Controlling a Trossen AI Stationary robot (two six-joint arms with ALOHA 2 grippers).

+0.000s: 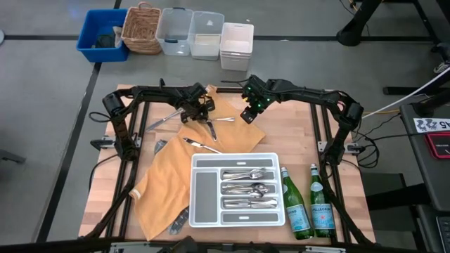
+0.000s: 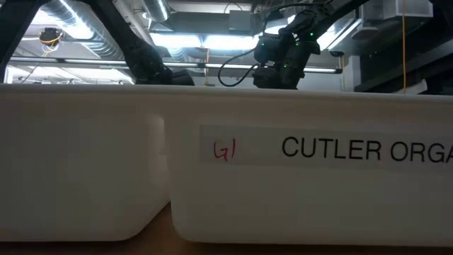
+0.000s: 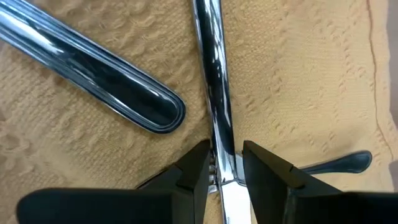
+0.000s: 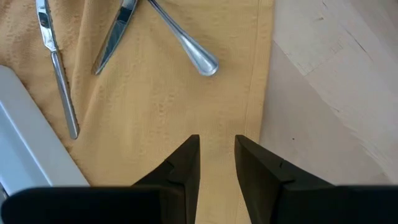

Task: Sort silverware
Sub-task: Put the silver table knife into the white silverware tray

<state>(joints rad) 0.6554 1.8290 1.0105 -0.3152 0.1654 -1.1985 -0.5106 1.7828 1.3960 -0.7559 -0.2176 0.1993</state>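
Note:
A yellow cloth [image 1: 165, 183] covers the table's left half and bears loose silverware: a knife [image 1: 204, 146] and several pieces near the far edge [image 1: 165, 119]. My left gripper [image 1: 199, 112] points down there, open, with one finger on each side of a slim silver piece [image 3: 217, 112] lying on the cloth; a broader handle [image 3: 124, 93] lies beside it. My right gripper [image 4: 216, 155] hangs open over the cloth's right edge [image 4: 255, 93], with nothing between its fingers. The white divided tray [image 1: 194, 190] holds sorted silverware [image 1: 246, 190].
Two green bottles [image 1: 299, 207] [image 1: 321, 207] stand right of the tray. Bins and a basket [image 1: 140, 28] sit on the floor beyond the far edge. In the low view the tray's wall [image 2: 226, 163] blocks the table. Bare wood [image 4: 336, 93] lies right of the cloth.

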